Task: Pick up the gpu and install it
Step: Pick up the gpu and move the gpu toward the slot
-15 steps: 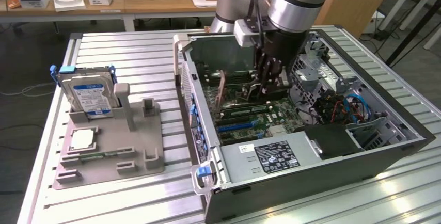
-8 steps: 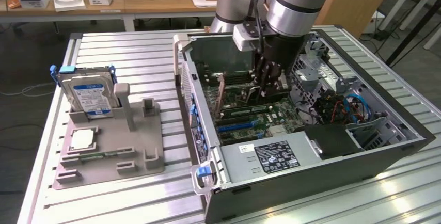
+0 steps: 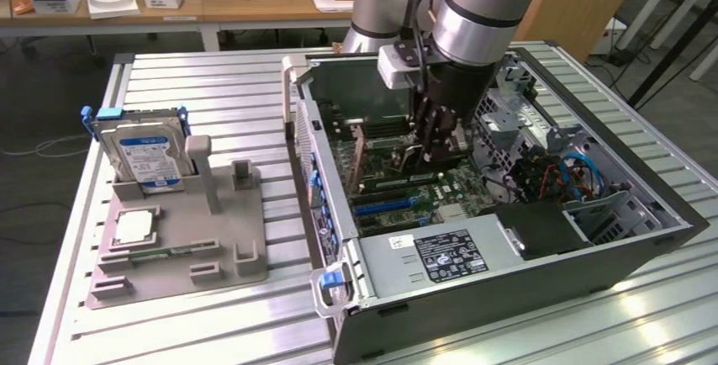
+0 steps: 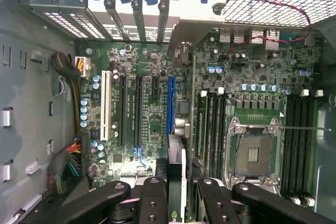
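The gpu [image 4: 182, 145] shows edge-on in the wrist view, running from between my fingers to its silvery bracket [image 4: 182, 45] at the case's rear wall. My gripper [image 4: 181, 203] is shut on it. The card stands upright over the motherboard [image 4: 152, 124], along the long blue slot [image 4: 170, 103]; whether it sits in a slot I cannot tell. In the exterior view my gripper [image 3: 435, 153] reaches down into the open computer case [image 3: 628, 247], and the gpu's orange-brown face [image 3: 361, 159] shows towards the exterior view's left of it.
A grey fixture [image 3: 224, 247] on the table left of the case holds a blue-labelled hard drive [image 3: 144, 156], a square chip [image 3: 133, 226] and a small green memory stick [image 3: 168, 253]. Inside the case are the power supply [image 3: 449, 256], memory sticks [image 4: 212, 124], a bare processor socket [image 4: 254, 150] and cable bundles [image 4: 71, 77].
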Action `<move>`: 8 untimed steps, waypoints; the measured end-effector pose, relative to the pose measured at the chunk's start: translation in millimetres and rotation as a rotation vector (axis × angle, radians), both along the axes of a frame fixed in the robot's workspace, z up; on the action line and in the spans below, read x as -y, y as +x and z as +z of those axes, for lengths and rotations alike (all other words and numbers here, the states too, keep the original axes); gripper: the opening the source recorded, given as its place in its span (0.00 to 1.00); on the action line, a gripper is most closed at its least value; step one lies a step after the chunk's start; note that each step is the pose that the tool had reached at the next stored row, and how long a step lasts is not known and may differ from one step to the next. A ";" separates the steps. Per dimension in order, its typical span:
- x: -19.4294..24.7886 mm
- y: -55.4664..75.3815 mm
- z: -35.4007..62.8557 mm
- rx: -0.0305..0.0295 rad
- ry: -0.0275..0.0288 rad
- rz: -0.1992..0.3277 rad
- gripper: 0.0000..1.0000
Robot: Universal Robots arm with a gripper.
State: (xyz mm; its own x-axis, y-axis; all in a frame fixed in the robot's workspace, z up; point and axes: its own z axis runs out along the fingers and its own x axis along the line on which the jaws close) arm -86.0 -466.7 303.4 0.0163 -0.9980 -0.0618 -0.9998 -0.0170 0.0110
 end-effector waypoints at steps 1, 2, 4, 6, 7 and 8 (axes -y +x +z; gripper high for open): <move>0.3 -0.5 -1.0 -0.0001 -0.0002 0.000 0.27; 0.6 -0.9 -2.1 -0.0001 -0.0001 0.000 0.27; 0.9 -1.7 -4.5 0.0000 -0.0001 0.000 0.27; 1.1 -2.5 -7.2 0.0000 0.0000 0.000 0.27; 1.2 -2.9 -8.6 -0.0001 0.0000 0.000 0.27; 1.3 -4.1 -12.2 -0.0001 0.0000 0.000 0.27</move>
